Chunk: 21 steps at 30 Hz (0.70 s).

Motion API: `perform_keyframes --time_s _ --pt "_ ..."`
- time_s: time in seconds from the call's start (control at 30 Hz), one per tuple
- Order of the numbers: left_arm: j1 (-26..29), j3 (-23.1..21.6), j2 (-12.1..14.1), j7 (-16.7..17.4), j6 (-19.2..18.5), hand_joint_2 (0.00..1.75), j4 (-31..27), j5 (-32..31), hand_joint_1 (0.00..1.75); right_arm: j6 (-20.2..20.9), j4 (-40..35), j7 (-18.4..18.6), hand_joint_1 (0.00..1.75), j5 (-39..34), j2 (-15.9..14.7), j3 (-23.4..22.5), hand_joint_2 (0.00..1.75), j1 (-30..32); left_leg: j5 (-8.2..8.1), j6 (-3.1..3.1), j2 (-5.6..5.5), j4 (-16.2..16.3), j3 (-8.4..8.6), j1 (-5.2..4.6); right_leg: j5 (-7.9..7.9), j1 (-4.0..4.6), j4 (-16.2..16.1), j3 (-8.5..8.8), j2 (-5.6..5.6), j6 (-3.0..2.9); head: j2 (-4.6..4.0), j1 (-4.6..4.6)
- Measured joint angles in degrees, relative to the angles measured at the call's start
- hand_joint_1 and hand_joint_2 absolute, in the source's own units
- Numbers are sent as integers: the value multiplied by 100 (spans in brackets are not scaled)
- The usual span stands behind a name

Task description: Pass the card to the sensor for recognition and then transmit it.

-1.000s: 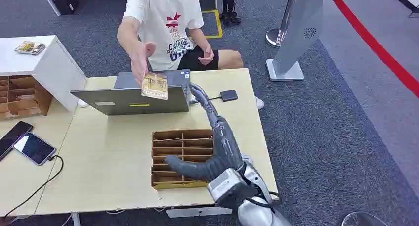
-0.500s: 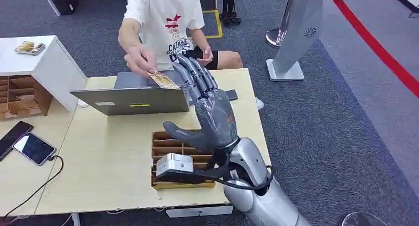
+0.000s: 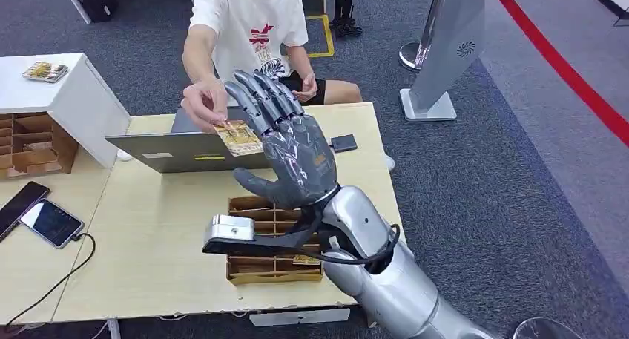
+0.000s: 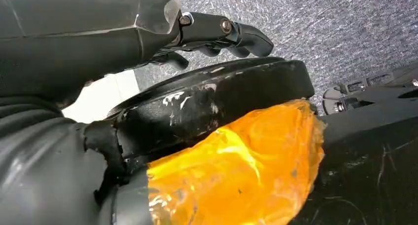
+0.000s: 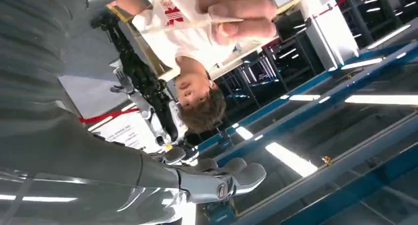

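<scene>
From the head view, the robot's right hand (image 3: 293,157) was raised over the table (image 3: 163,235), palm turned forward, its fingers (image 3: 259,94) spread and straight with nothing in them. A seated person at the far side held the card (image 3: 239,137) pinched in one hand (image 3: 204,105), its edge just beside the robot's fingers and above the grey laptop (image 3: 189,150). Whether card and fingers touched could not be told. A small dark sensor (image 3: 343,142) lay on the table to the right of the laptop, and a cardboard divider tray (image 3: 259,213) sat near the robot, under its forearm.

From the left wrist view, the left hand (image 4: 217,33) hung by the robot's body over grey carpet, its fingers curled in and holding nothing.

From the right wrist view, the thumb (image 5: 222,183) and the person's hand (image 5: 236,8) with the thin card edge (image 5: 187,24) were seen, well apart in the picture.

The handover looked unfinished, and that was where the risk lay. If the person let go before the fingers closed, the card would probably drop from beside the fingers onto the laptop or the table. Closing too late or off to one side might catch only a corner, leaving a weak hold for carrying it right to the sensor. The fingers could also nip the person's hand, which was very close.
</scene>
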Motion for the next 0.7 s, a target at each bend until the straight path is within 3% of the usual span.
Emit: perform_keyframes --time_s 0.23,0.47,0.5,0.53,0.57,0.6,0.7 --pt "-7 -11 0 15 -6 0 0 -4 0 0 41 15 0 0 13 13 175 -28 0 0 0 0 0 0 0 0 0 0 0 0 0 2" --pt "-96 -151 0 197 -118 0 0 -275 0 328 501 271 2 179 254 59 175 -441 1 0 0 0 0 0 0 0 2 0 1 0 0 0" --pt "-104 -155 0 212 -122 0 0 -306 0 339 540 273 77 179 284 59 175 -473 1 0 0 0 0 0 0 0 2 0 1 0 0 2" --pt "-114 -164 0 227 -133 0 0 -339 0 372 592 291 110 175 315 59 175 -518 1 -1 0 0 1 0 0 0 2 0 1 0 0 0" --pt "-122 -171 0 243 -140 0 0 -358 0 387 627 302 110 173 339 59 175 -537 1 -1 0 0 0 0 0 0 2 0 1 0 0 2" --pt "-127 -177 0 267 -151 0 0 -369 0 393 660 308 175 168 367 59 175 -555 1 -1 0 0 0 0 0 0 1 0 1 0 0 2" --pt "-132 -184 0 267 -151 0 0 -387 0 404 752 332 175 135 426 59 175 -597 1 -1 0 0 0 0 0 0 1 0 1 0 0 2"
